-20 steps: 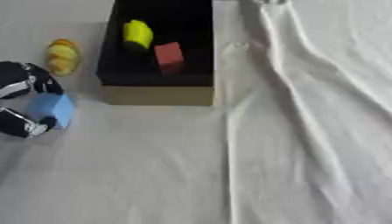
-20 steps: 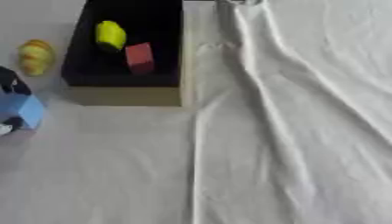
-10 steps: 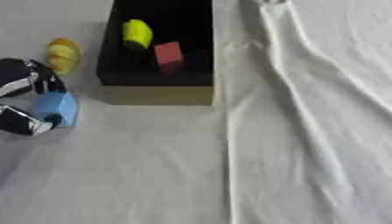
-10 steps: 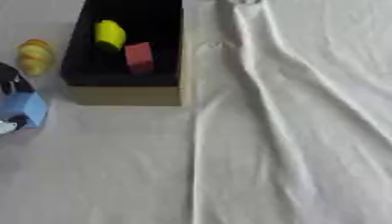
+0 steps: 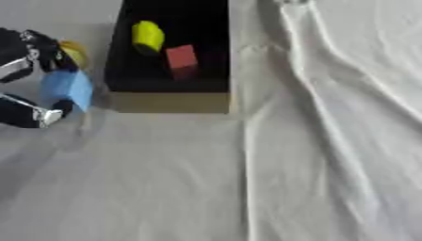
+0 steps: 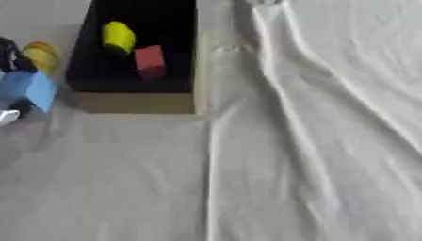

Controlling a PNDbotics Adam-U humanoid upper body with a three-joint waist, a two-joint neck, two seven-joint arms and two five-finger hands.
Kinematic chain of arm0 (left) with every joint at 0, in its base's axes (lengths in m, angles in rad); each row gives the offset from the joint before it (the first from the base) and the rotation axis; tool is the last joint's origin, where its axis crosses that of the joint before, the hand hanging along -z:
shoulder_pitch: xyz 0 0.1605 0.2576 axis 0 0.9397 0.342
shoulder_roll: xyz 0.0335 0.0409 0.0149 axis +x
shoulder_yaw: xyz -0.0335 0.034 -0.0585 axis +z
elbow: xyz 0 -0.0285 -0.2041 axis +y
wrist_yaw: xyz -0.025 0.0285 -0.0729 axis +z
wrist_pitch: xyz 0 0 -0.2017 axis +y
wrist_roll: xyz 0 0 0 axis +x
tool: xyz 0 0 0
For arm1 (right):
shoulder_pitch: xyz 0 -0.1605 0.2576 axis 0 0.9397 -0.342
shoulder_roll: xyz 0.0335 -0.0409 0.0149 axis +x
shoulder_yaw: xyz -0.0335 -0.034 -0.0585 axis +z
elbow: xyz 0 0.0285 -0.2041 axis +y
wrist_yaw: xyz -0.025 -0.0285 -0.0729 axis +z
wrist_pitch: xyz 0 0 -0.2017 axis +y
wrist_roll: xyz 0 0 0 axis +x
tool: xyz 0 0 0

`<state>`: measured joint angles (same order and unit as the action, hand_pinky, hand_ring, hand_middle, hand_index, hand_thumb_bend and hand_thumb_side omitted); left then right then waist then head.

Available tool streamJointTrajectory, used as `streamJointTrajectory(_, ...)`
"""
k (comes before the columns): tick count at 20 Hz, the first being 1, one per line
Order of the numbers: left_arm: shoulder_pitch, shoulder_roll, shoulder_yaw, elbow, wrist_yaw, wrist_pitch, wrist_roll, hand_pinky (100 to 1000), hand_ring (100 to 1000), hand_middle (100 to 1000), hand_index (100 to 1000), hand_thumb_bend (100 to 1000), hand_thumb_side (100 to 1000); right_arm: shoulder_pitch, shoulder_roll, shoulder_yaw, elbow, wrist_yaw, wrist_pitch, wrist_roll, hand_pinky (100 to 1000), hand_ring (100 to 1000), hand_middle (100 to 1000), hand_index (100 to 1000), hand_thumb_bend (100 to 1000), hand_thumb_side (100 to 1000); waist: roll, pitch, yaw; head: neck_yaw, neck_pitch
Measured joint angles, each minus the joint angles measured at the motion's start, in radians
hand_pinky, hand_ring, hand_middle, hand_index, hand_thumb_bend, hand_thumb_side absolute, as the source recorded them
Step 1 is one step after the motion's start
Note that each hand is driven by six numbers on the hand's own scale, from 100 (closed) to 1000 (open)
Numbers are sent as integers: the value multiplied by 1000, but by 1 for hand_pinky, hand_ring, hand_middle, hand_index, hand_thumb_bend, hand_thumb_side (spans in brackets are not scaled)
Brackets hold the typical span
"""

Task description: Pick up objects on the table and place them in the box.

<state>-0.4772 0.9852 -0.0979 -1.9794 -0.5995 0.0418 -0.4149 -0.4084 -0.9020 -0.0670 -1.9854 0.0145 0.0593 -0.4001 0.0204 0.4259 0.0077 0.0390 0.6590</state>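
My left hand (image 5: 25,77) shows at the left edge, black with silver parts, its fingers and thumb pinching a light blue block (image 5: 68,89) held just left of the box. The box (image 5: 169,101) is black inside with a tan front wall. Inside it lie a yellow rounded piece (image 5: 148,36) and a red block (image 5: 181,57). A yellow-orange object (image 6: 41,55) lies on the cloth to the left of the box, partly hidden behind my hand. My right hand appears in neither view.
A white cloth (image 5: 329,141) covers the table, with long folds running down the right side and a seam below the box's right corner. A small grey thing (image 6: 263,2) shows at the top edge.
My left hand has risen and moved toward the box with the blue block. It now overlaps the yellow-orange object. The box contents have not moved.
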Motion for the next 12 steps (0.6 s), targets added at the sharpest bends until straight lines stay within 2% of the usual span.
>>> streamJointTrajectory(4,-99,0,3,-6,27,-53,5,538,434,352,432,152,100,3,0,0,0,0,-1,-1,734,662,559,690,100,718,5,-1,1,-7,0)
streamJointTrajectory(6,-169,-6,-7,-6,48,-60,-7,538,431,348,429,132,100,2,0,0,0,-2,-1,-1,734,662,560,690,100,716,11,-1,-1,-10,0)
streamJointTrajectory(9,-292,-60,-36,-3,81,-37,-38,547,434,351,435,111,100,-11,0,1,0,-7,-2,1,734,664,562,691,100,711,17,-7,-19,-10,1)
streamJointTrajectory(12,-400,-137,-72,58,89,-21,-61,545,436,353,439,105,100,-32,0,4,0,-10,-8,7,735,665,562,691,100,709,19,-14,-38,0,0)
